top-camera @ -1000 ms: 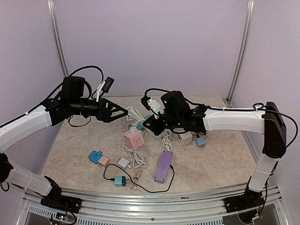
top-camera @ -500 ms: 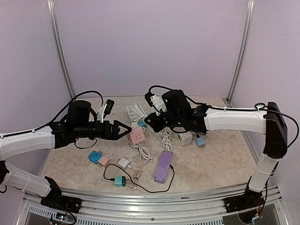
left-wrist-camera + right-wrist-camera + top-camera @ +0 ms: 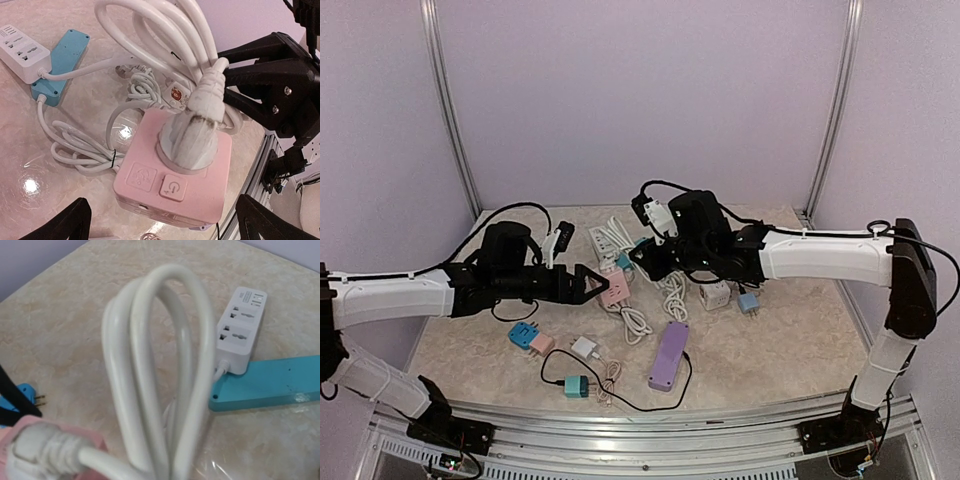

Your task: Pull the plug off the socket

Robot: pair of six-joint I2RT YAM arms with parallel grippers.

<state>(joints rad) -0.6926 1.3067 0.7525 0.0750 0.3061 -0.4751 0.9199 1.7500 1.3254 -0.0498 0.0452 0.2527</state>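
A pink cube socket [image 3: 175, 185] hangs above the marble table with a thick white plug [image 3: 192, 140] standing in its top face. In the top view the socket [image 3: 614, 290] lies between the two arms. My left gripper [image 3: 162, 222] is open, one fingertip on each side of the socket's near end, not touching it. My right gripper [image 3: 642, 258] is shut on the plug's looped white cord [image 3: 150, 365] just behind the plug. Its black fingers [image 3: 260, 75] show in the left wrist view and are hidden in its own.
A white power strip [image 3: 240, 330] and a teal strip [image 3: 270, 385] lie behind the socket. A purple strip [image 3: 668, 355], a teal adapter [image 3: 576, 386], blue and pink adapters [image 3: 524, 336] and a white cube adapter [image 3: 716, 294] are scattered around, with loose white cords.
My left arm has dropped, bringing its open gripper from above the table down to the pink socket. The right gripper has barely moved, still shut on the cord.
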